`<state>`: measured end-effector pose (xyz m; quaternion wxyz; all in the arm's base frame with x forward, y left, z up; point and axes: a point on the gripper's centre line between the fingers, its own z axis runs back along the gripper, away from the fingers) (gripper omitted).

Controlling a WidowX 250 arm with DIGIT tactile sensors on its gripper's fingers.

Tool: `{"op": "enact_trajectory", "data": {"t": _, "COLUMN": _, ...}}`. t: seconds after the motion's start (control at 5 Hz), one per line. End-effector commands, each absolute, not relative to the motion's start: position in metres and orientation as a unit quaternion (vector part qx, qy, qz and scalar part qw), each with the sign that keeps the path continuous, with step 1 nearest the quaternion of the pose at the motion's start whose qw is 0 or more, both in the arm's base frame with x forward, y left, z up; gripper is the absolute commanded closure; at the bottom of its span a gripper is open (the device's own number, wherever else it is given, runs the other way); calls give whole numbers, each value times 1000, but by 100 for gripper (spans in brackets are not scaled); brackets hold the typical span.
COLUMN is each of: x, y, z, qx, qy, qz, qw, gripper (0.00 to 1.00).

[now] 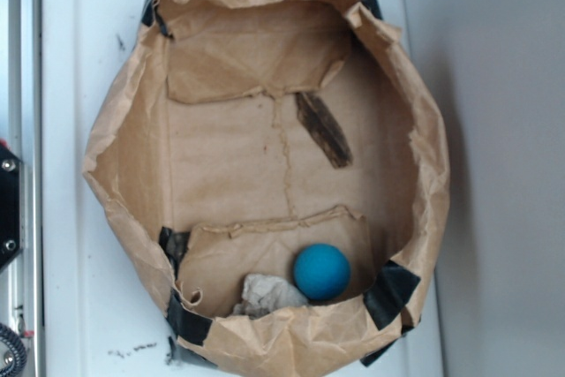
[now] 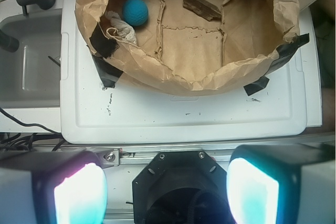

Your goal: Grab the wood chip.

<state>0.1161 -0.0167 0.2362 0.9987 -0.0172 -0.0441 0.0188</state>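
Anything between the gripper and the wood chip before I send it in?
Only the paper bag's crumpled near wall. The gripper sits open, outside the bag; the wood chip lies flat on the bag floor beyond that wall. Nothing covers the chip, and the blue ball and pale lump sit well apart from it.

Lighting: soft, even daylight; white surface (image 1: 88,306) near overexposed. Shadows: faint, inside paper bag (image 1: 124,156) walls. Wrist view: fingers (image 2: 79,195) blurred, glowing with cyan-pink glare. Exterior: mildly soft.
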Motion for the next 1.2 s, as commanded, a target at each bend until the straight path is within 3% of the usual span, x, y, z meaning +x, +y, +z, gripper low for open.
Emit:
{"op": "enact_trajectory", "data": {"t": 0.0, "x": 116, "y": -17, "z": 236, "qx": -17, "qy": -44, "qz": 19, "qw": 999, "gripper": 0}}
{"op": "enact_trajectory", "data": {"t": 0.2, "x": 166, "y": 3, "z": 233, "qx": -52, "qy": -10, "qz": -66, "qw": 996, "gripper": 0}}
{"op": "enact_trajectory", "data": {"t": 0.4, "x": 218, "y": 22, "z": 221, "qx": -46, "qy": -24, "qz": -137, "qw": 989, "gripper": 0}}
{"op": "enact_trajectory", "data": {"t": 0.6, "x": 263, "y": 40, "z": 257, "qx": -26, "qy": -106, "qz": -47, "qw": 993, "gripper": 0}}
{"op": "enact_trajectory", "data": {"t": 1.0, "x": 263, "y": 40, "z": 257, "qx": -26, "qy": -106, "qz": -47, "qw": 993, "gripper": 0}}
